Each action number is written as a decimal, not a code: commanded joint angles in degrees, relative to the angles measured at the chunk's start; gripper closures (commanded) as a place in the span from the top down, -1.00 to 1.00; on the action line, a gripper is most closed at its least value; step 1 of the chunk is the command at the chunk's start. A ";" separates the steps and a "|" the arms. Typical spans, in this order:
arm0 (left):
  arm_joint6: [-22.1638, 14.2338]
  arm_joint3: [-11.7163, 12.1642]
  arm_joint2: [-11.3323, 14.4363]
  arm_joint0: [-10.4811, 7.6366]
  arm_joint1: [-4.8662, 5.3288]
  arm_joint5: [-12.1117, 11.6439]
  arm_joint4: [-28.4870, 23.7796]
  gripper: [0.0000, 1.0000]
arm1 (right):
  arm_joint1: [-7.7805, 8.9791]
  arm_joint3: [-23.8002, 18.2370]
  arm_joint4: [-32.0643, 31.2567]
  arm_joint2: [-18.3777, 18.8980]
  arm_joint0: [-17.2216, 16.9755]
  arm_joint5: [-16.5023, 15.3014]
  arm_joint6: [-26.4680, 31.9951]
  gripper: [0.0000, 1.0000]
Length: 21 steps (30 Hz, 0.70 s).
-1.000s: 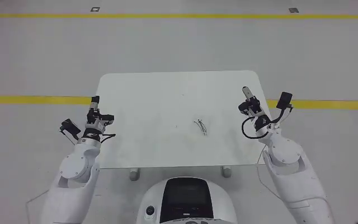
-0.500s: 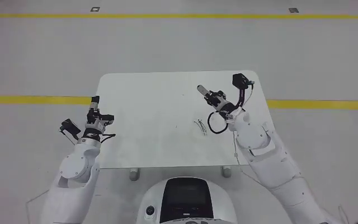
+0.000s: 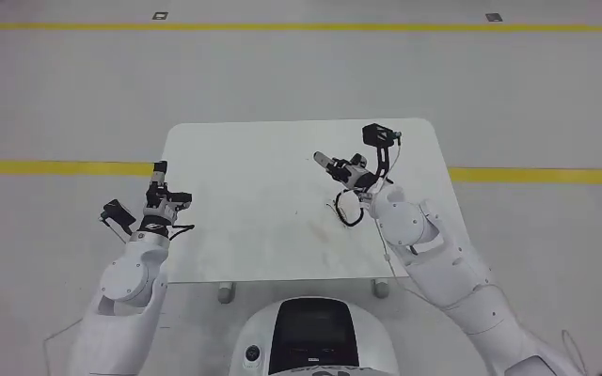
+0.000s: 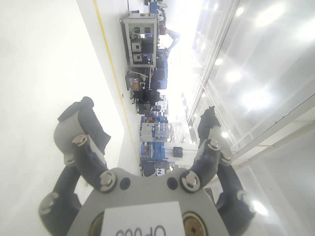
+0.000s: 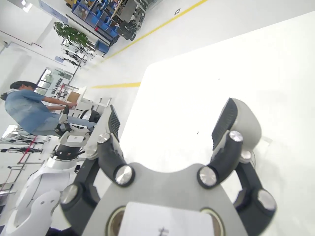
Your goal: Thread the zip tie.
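Observation:
The zip tie is a thin dark strip lying on the white table, right of the middle; a black cable loop on my right arm partly covers it. My right gripper hovers over the table just beyond the tie, open, with nothing between its ribbed pads. My left gripper is held up just off the table's left edge, far from the tie, open and empty. The right wrist view also catches the left gripper farther off, past the table's edge.
The tabletop carries nothing besides the tie and a few small specks. Around it is pale floor with yellow lines. Racks and workstations stand far behind.
My right arm has swung from the table's right edge leftward over the table to a spot just beyond the zip tie. The left arm has stayed still.

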 commanded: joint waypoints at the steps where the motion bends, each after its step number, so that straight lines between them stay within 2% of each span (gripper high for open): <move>1: 0.00 0.00 0.00 0.00 0.00 0.00 0.00 1.00 | 0.06 0.48 -1.93 -0.19 2.10 0.16 4.57 1.00; 4: 0.00 0.00 0.00 0.00 0.00 0.00 0.00 1.00 | 0.22 1.74 -4.69 -0.46 5.59 -0.34 12.31 1.00; 7: 0.00 0.00 0.00 0.00 0.00 0.00 0.00 1.00 | 0.37 4.08 -7.19 -1.32 9.69 -1.07 22.61 1.00; 11: 0.00 0.00 0.00 0.00 0.00 0.00 0.00 1.00 | 0.24 8.29 -10.79 -4.24 14.98 -3.46 35.13 1.00; 21: 0.00 0.00 0.00 0.00 0.00 0.00 0.00 1.00 | 0.22 8.56 -11.06 -4.43 15.31 -3.59 35.72 1.00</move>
